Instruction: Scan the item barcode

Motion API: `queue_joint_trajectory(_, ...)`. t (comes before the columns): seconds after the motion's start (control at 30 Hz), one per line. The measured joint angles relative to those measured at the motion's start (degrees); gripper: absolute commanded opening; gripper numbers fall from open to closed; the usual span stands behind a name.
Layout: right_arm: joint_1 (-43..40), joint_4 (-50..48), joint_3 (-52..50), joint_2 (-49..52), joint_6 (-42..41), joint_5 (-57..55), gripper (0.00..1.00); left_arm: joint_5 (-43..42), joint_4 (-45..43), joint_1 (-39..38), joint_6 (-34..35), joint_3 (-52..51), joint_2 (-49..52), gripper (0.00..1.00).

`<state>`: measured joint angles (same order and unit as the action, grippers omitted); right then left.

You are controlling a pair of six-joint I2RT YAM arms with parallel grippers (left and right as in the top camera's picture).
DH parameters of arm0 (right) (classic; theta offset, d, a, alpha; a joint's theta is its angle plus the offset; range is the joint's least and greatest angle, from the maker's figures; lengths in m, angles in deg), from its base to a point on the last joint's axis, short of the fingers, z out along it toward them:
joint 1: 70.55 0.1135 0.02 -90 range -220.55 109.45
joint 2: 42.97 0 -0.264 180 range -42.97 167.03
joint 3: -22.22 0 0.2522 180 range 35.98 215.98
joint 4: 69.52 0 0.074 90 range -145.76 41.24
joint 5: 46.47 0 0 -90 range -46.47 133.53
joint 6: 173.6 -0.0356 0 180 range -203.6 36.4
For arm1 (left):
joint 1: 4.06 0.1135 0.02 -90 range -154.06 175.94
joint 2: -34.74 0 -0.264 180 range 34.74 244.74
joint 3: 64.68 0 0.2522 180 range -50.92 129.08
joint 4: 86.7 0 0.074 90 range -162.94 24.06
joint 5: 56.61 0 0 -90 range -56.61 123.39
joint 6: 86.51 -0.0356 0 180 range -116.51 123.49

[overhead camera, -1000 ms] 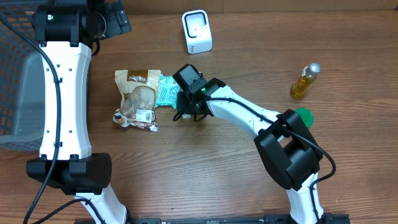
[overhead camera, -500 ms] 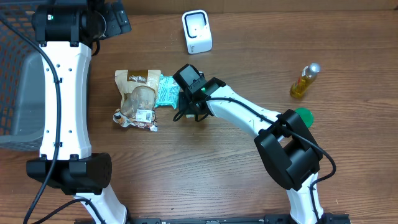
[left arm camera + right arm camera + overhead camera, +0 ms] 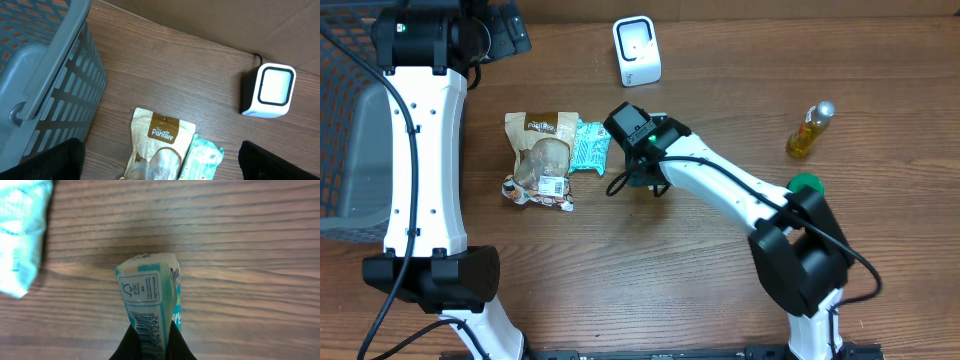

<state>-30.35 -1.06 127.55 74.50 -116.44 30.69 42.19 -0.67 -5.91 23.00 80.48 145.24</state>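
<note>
Right jaws pinched shut on the near end of a teal pack [image 3: 149, 295]. Its barcode [image 3: 150, 327] sits right at the jaw tips, partly covered. Off to their upper left a second teal pack [image 3: 20, 235] lies on the worktop [image 3: 240, 255]. Left jaws spread wide, holding nothing. The scanner [image 3: 637, 50] stands beyond the right jaws, well apart. Judgement: carry the pack over, turn the barcode face to the scanner window, and keep the stripes uncovered and flat.
</note>
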Motion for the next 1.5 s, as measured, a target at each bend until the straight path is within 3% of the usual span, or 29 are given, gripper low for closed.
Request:
queue_joint_trajectory(0.23, 0.00, 4.63, 0.55, -2.14, -0.02, -1.33, 0.06, -0.02, 0.00, 0.00, 0.00, 0.00, 0.00, 1.00)
queue_joint_trajectory(0.6, -0.04, 1.73, -3.89, -2.12, -0.61, -2.21, 0.08, -0.02, 0.00, 0.00, 0.02, 0.00, 0.00, 0.99)
queue_joint_trajectory(0.8, -0.04, -1.64, -6.67, -2.12, -1.29, -2.45, 0.28, 0.00, 0.00, 0.00, 0.02, 0.00, 0.00, 1.00)
queue_joint_trajectory(0.83, -0.04, -1.79, -6.91, -2.12, -1.46, -2.47, 0.33, -0.02, 0.00, 0.00, 0.00, 0.00, 0.00, 1.00)
queue_joint_trajectory(0.87, -0.04, -2.12, -7.08, -2.12, -1.57, -2.49, 0.44, -0.02, 0.00, 0.00, 0.00, 0.00, 0.00, 0.99)
queue_joint_trajectory(0.93, -0.04, -2.75, -7.23, -2.12, -1.84, -2.47, 0.52, 0.00, 0.00, 0.00, 0.00, 0.00, 0.00, 0.99)
queue_joint_trajectory(1.5, -0.59, -10.05, -7.26, -2.12, -1.70, -5.03, 0.53, -0.02, 0.00, 0.00, 0.02, 0.00, 0.00, 0.99)
